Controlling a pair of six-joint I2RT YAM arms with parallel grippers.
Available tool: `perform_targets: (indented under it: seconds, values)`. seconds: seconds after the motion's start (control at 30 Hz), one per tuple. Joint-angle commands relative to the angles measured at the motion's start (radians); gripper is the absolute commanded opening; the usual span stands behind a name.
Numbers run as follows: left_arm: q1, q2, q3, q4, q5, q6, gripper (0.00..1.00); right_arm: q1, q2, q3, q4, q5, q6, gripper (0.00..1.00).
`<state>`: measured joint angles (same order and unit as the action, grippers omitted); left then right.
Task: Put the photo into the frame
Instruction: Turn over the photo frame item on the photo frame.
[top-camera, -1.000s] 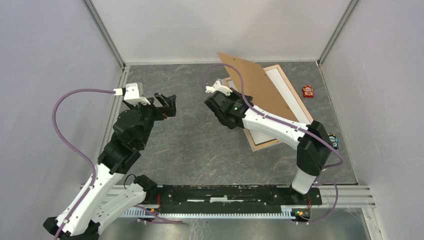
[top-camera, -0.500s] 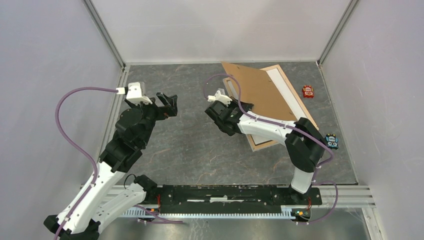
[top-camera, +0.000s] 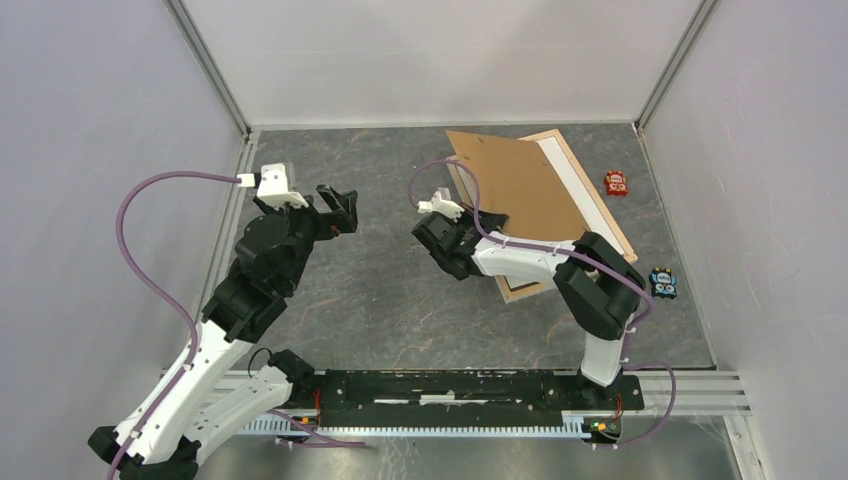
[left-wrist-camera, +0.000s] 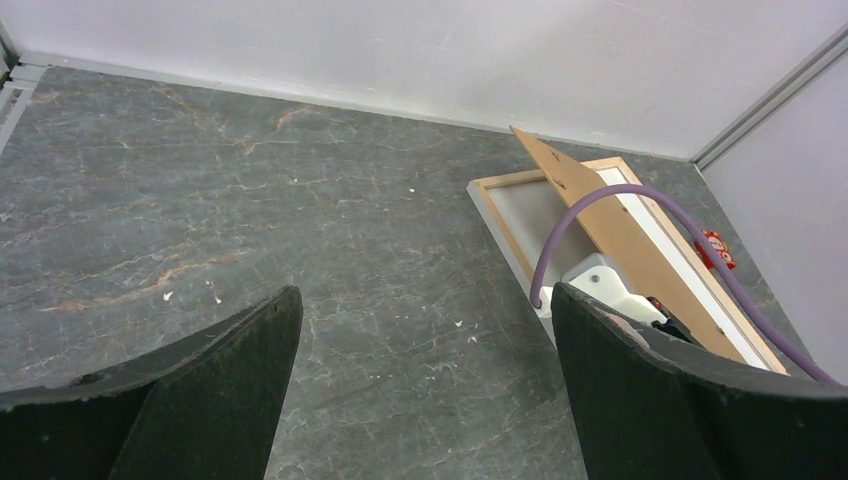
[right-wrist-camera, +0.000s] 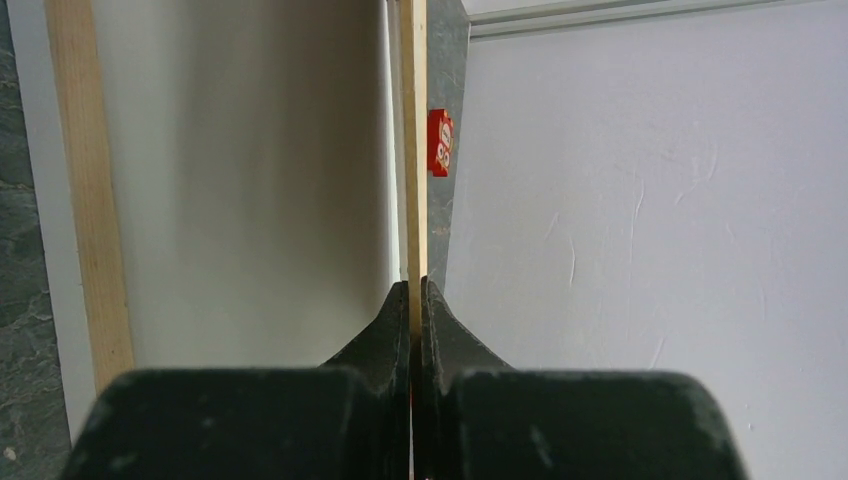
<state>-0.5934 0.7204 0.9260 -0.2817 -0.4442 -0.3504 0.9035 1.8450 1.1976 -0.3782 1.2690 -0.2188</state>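
The frame (top-camera: 526, 291), pale wood with narrow rails, lies flat at the back right of the table. A white sheet (top-camera: 571, 174) shows inside it; I cannot tell whether this is the photo. A brown backing board (top-camera: 520, 185) slants over the frame, with its left edge raised. My right gripper (top-camera: 483, 224) is shut on that edge. In the right wrist view the jaws (right-wrist-camera: 411, 285) pinch the thin board (right-wrist-camera: 411, 200), with a frame rail (right-wrist-camera: 88, 200) to the left. My left gripper (top-camera: 338, 205) hangs open over bare table, left of the frame (left-wrist-camera: 500, 215) and empty (left-wrist-camera: 425, 320).
A small red toy (top-camera: 616, 183) lies right of the frame near the right wall. A small blue and black toy (top-camera: 663, 283) sits nearer, by the right arm's elbow. Walls close in the table on three sides.
The right arm has come down, and the backing board has sunk lower over the frame. The left arm has barely moved.
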Motion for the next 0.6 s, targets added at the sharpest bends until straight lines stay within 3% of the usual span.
perform_targets:
  seconds: [0.0, 0.57]
  values:
    - [-0.006, -0.001, 0.0, 0.041, -0.022, 0.059, 1.0, -0.018, 0.003, -0.009, 0.09, 0.126, -0.035, 0.0]
    - [-0.016, -0.003, 0.002, 0.042, -0.024, 0.064, 1.0, -0.058, 0.018, -0.095, 0.328, 0.151, -0.207, 0.0]
